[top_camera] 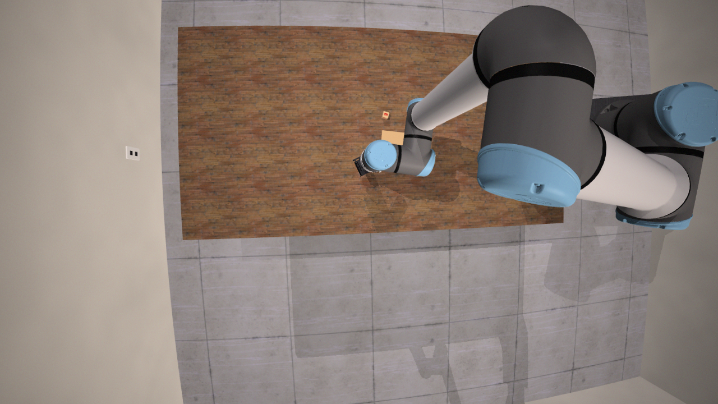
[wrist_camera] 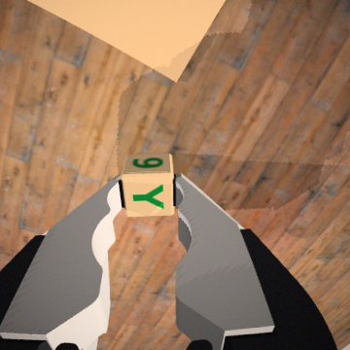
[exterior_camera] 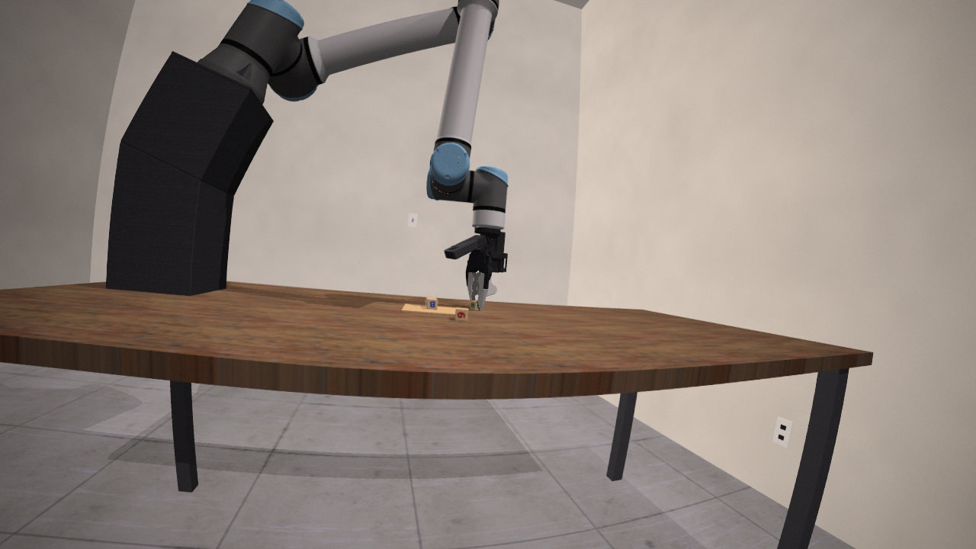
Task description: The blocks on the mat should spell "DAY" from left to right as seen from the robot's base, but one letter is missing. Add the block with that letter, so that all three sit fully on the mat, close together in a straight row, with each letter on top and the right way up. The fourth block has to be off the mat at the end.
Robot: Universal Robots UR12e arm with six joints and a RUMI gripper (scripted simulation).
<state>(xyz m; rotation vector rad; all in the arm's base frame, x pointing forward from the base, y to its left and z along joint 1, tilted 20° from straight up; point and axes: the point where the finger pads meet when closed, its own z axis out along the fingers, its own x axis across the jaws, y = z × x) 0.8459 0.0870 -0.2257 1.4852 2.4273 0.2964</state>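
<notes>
Two grey scalloped gripper jaws (exterior_camera: 480, 306) are clamped on a pale cubic block with green "Y" (wrist_camera: 149, 196), beside the smooth tan rectangular mat (top_camera: 392, 137) (exterior_camera: 417, 308) (wrist_camera: 146, 29).
</notes>
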